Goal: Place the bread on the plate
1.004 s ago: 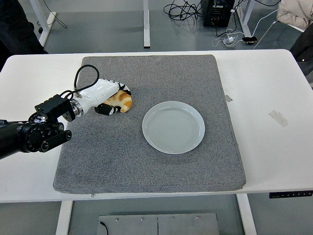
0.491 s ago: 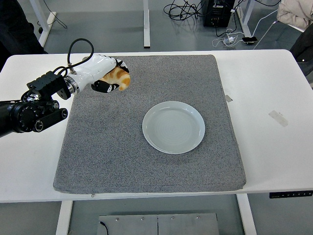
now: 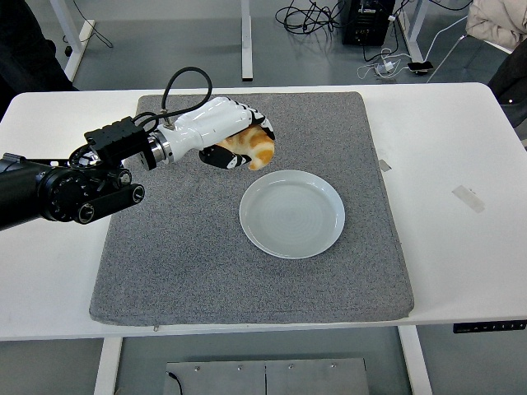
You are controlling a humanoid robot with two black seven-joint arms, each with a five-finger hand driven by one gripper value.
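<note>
While the left hand (image 3: pixel 226 132) is carrying the bread (image 3: pixel 249 148), you are looking at a task that is partly done: the pick-up is complete and the placing is not. The hand's white fingers are curling over the top of the orange-and-cream bread and pinching it from the left side, with the dark fingertips (image 3: pixel 233 162) wrapping its underside. The bread is hanging just beyond the far-left rim of the pale plate (image 3: pixel 292 213), near it but not yet over the dish, and it appears to be off the grey mat (image 3: pixel 206 263) on which the plate is lying. The plate is holding nothing. What is remaining, as you can judge from this view, is a short carry toward the plate's centre, a lowering until the bread is resting on the dish, and the opening of the fingers. The right arm is not showing.
</note>
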